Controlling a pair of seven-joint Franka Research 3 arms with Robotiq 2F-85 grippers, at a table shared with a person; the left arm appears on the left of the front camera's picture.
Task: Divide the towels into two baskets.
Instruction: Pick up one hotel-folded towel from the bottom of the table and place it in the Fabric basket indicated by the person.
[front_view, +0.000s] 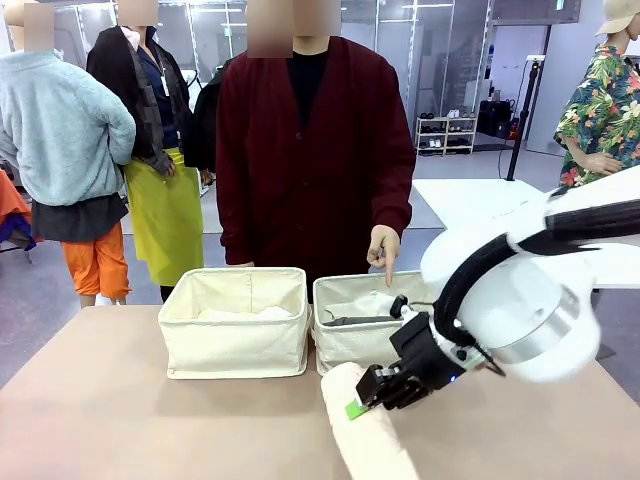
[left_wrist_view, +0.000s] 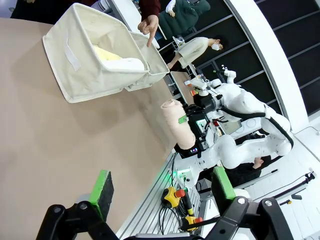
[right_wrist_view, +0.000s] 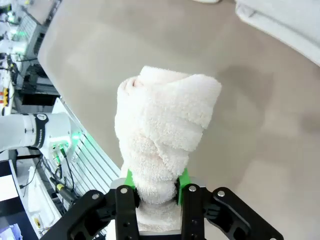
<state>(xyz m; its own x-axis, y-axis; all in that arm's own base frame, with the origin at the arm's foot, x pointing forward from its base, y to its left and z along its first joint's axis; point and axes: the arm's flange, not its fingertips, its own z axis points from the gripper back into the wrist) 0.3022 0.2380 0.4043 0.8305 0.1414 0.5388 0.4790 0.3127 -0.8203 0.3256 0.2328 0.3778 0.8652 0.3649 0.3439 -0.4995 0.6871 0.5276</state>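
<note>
My right gripper (front_view: 375, 395) is shut on a cream-pink towel (front_view: 365, 435) near the table's front edge. In the right wrist view the green pads (right_wrist_view: 182, 181) pinch this towel (right_wrist_view: 160, 135), which sticks out past the gripper (right_wrist_view: 155, 187). Two cream baskets stand mid-table. The left basket (front_view: 235, 340) holds a pale yellow towel (left_wrist_view: 106, 52) and a white towel (left_wrist_view: 129, 63). A dark grey towel (front_view: 355, 321) lies in the right basket (front_view: 350, 350). My left gripper (left_wrist_view: 162, 187) hangs open over the table, away from them.
A person in a dark red cardigan stands behind the baskets, with one hand (front_view: 383, 252) pointing a finger down into the right basket. The tan table (front_view: 120, 420) has bare room in front of and left of the baskets. A basket corner (right_wrist_view: 285, 20) lies beyond the held towel.
</note>
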